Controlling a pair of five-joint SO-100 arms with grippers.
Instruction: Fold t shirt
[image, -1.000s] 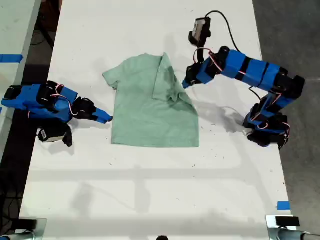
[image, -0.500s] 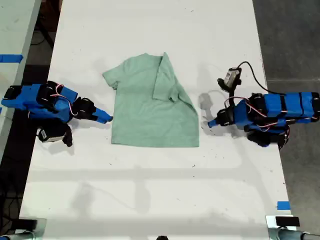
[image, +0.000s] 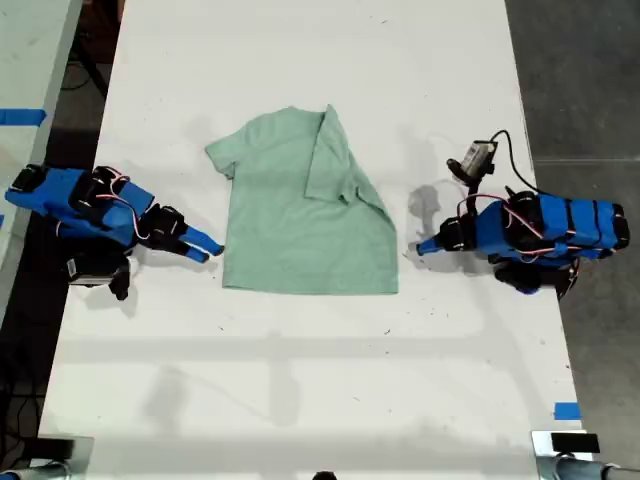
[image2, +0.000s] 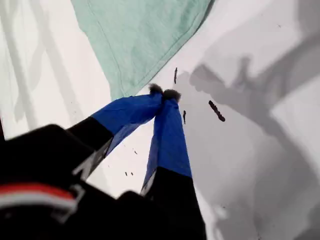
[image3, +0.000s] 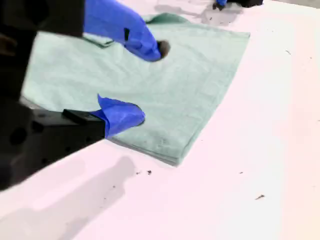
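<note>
Shirt: t shirt (image: 290, 230) lies flat mid-bench, neck toward the exterior view's top, hem toward its bottom. The sleeve (image: 335, 165) on that view's right is folded in over the body. The other sleeve (image: 225, 155) is spread out.
Bench: white bench (image: 300, 400), a few dark specks.
My first tool: my first tool (image: 420, 248) sits low on the exterior view's right, just beside the hem corner and not touching it. The tips are pinched together with nothing between them.
My second tool: my second tool (image: 208, 245) is on the exterior view's left, near the opposite hem corner. Its jaws are partly open and empty.
Handling: thin, limp and light, by the look of it. It will likely drape and drag rather than hold shape, and it should be harmless to squeeze. It may slide on the smooth top.
Where to grip: probably the spread sleeve or the side edge below it, pinching the edge low against the bench.
First wrist view only: the stitched hem line, and the tips meeting just short of the corner.
Second wrist view only: the open gap between the jaws; the doubled cloth edge at the near corner.
Exterior only: the whole outline and which sleeve is folded.
</note>
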